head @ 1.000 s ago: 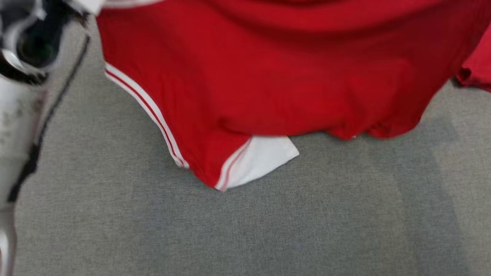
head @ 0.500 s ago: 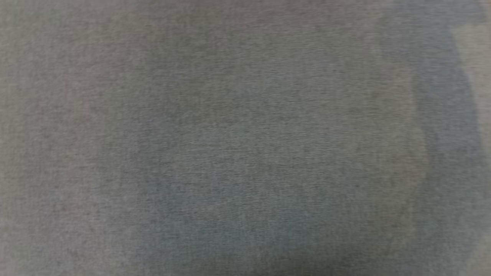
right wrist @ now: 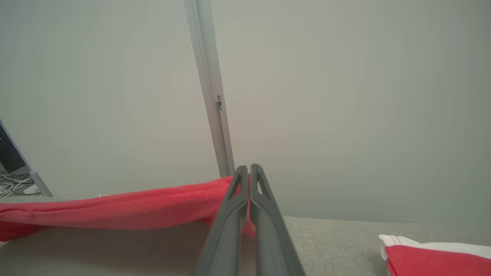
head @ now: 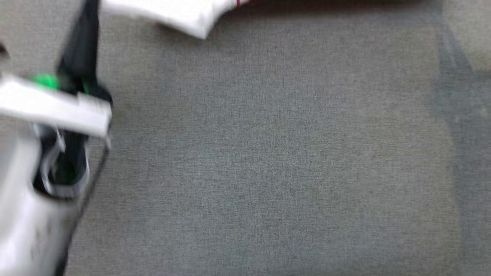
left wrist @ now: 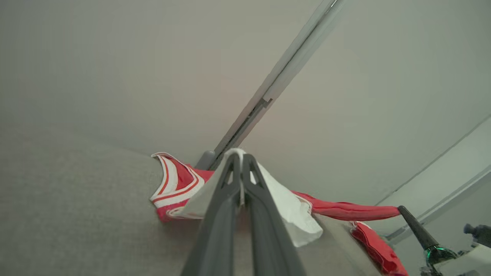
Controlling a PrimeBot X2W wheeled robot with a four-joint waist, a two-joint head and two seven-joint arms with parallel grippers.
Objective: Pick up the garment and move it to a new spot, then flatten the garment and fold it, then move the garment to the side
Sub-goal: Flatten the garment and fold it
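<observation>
Left wrist view: pinching a white corner of the garment (left wrist: 174, 186) in the left tool (left wrist: 241, 158); clamping its red edge in the right tool (right wrist: 248, 168), stretched low over the grey desk (left wrist: 76, 214).

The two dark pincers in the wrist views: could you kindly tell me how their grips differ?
The left pincer pinches a white part of the red-and-white fabric garment; the right pincer pinches plain red cloth. The left pincer's cloth drapes to both sides; the right pincer's stretches off to one side. Both are shut on the garment.
</observation>
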